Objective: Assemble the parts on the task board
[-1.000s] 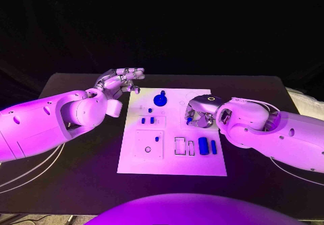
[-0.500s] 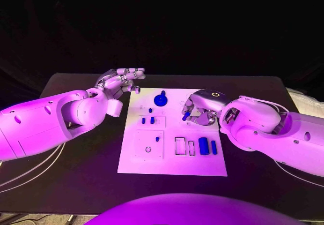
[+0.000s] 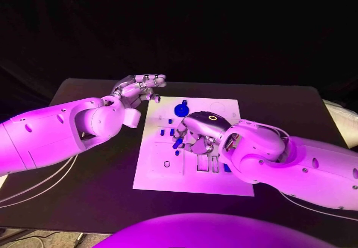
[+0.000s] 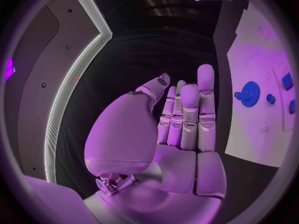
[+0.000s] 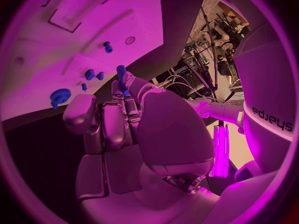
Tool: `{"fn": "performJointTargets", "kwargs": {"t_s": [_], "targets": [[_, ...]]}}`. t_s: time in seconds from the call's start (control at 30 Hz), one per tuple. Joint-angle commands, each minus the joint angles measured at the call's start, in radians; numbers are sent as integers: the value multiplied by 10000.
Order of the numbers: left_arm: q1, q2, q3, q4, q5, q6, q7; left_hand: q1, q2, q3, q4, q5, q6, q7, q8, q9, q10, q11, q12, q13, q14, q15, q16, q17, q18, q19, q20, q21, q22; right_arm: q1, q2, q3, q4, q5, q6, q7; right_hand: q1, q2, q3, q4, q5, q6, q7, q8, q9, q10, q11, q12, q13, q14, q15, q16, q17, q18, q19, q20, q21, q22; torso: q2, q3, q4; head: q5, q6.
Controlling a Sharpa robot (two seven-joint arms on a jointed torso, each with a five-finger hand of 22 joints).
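Note:
The white task board [image 3: 187,178] lies in the middle of the black table. My right hand [image 3: 195,137] hovers over the board's centre and pinches a small blue peg [image 3: 177,144] in its fingertips. In the right wrist view the blue peg [image 5: 121,73] sticks out beyond the fingers of the right hand [image 5: 124,119], above the board [image 5: 69,40]. A blue gear [image 3: 180,110] sits at the board's far end, also seen as the gear [image 4: 250,93] in the left wrist view. My left hand [image 3: 138,88] floats off the board's far left corner, fingers straight and holding nothing.
Two small blue parts [image 3: 170,132] stand below the gear. A square inset plate [image 3: 165,157] and narrow slots [image 3: 201,163] lie near the board's front. A blue cylinder [image 3: 226,168] peeks out beside my right forearm. Black table [image 3: 89,175] surrounds the board.
My right hand has carried the blue peg from the board's right side leftward to above its centre. The left hand has held its pose. The camera has shifted slightly.

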Motion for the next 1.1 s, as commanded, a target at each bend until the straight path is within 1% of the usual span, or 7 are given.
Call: {"fn": "performJointTargets", "kwargs": {"t_s": [0.03, 0.17, 0.27, 0.37, 0.57, 0.97, 1.1], "targets": [[1, 31, 7, 16, -47, 211, 44, 53, 9, -60, 14, 3, -69, 18, -17, -13, -55, 6, 70, 0, -86, 2, -30, -10, 72, -71, -14, -47, -16, -137, 222, -31, -105, 100, 117, 353, 60, 140, 88, -1, 50, 35, 54, -54, 163, 313, -259, -62, -5, 360, -22, 35, -16, 29, 24, 17, 36, -20, 11, -6, -6, 108, 2], [0, 81, 8, -7, -56, 219, 44, 67, 21, -62, 8, 5, -70, 18, -15, -12, -58, 5, 76, 0, -90, 1, -30, -16, 72, -72, -14, -49, -18, -351, 580, -103, -362, 54, 287, 446, 44, 140, 95, -6, 54, 26, 58, -62, 163, 306, -254, -80, -7, 357, -19, 27, -29, 32, 16, 20, 29, -33, 17, -8, -17, 174, 2], [-10, 132, 7, -38, -58, 232, 42, 67, 21, -62, 8, 5, -70, 18, -15, -12, -58, 5, 76, 0, -90, 1, -30, -16, 72, -72, -14, -49, -18, -476, 727, -129, -560, -68, 389, 479, 30, 139, 100, -11, 56, 18, 62, -69, 164, 299, -250, -97, -8, 356, -15, 29, -28, 33, 10, 24, 25, -39, 18, -15, -27, 149, 2], [-30, 163, 7, -59, -59, 240, 41, 67, 21, -62, 8, 5, -70, 18, -15, -12, -58, 5, 76, 0, -90, 1, -30, -16, 72, -72, -14, -49, -18, -561, 819, -156, -731, -123, 490, 498, 21, 137, 103, -14, 58, 14, 64, -73, 165, 293, -248, -109, -8, 355, -13, 28, -30, 33, 8, 26, 26, -38, 15, -6, -31, 204, 2], [-53, 181, 7, -79, -60, 242, 40, 67, 21, -62, 8, 5, -70, 18, -15, -12, -58, 5, 76, 0, -90, 1, -30, -16, 72, -72, -14, -49, -18, -657, 905, -180, -909, -197, 714, 471, 21, 137, 103, -14, 58, 14, 64, -73, 165, 293, -248, -109, -8, 355, -13, 28, -30, 33, 8, 26, 26, -38, 4, 20, -26, 239, 2], [-67, 185, 7, -87, -60, 254, 29, 67, 21, -62, 8, 5, -70, 18, -15, -12, -58, 5, 76, 0, -90, 1, -30, -16, 72, -72, -14, -49, -18, -695, 980, -190, -1103, -612, 897, 374, 0, 137, 105, -15, 59, 12, 67, -77, 167, 290, -243, -124, -8, 353, -9, 27, -33, 34, 3, 30, 25, -41, 1, 19, -28, 203, 2], [-68, 184, 7, -86, -60, 255, 24, 67, 21, -62, 8, 5, -70, 18, -15, -12, -58, 5, 76, 0, -90, 1, -30, -16, 72, -72, -14, -49, -18, -697, 1044, -200, -1137, -792, 1129, 300, -29, 133, 101, -15, 54, 16, 67, -78, 171, 293, -240, -139, -7, 353, -5, 34, -24, 33, 0, 35, 28, -37, 4, 10, -22, 206, 2]]}}
